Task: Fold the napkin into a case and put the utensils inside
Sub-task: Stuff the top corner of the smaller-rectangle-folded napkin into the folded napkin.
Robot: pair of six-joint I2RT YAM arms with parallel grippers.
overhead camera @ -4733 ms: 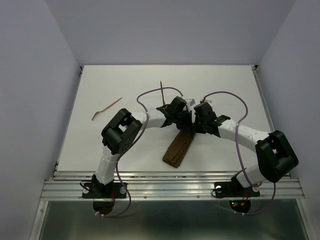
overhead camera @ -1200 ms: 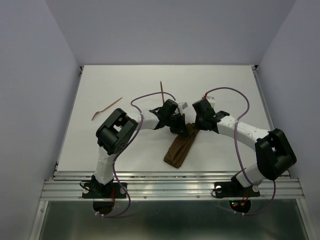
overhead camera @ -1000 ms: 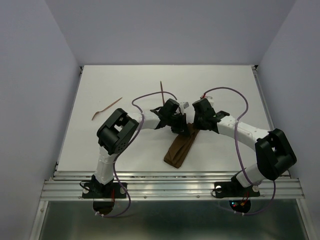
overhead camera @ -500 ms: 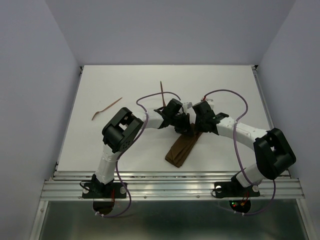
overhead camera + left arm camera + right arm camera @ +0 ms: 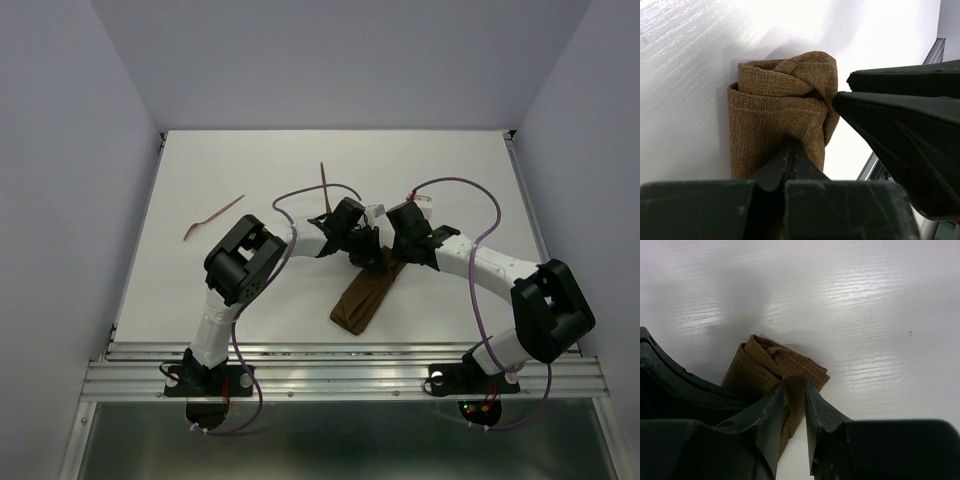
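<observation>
The case (image 5: 360, 300) runs near-left to far-right, its far end pinched by the left hand (image 5: 790, 152) only.

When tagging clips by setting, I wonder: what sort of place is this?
Probably a robotics lab test cell: a white table closed in by plain pale walls, with two robot arms bolted to a metal rail.

No readable text, label or number anywhere.

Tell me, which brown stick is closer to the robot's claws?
The straighter stick, just beyond them; the bent stick lies far off to the left.
</observation>
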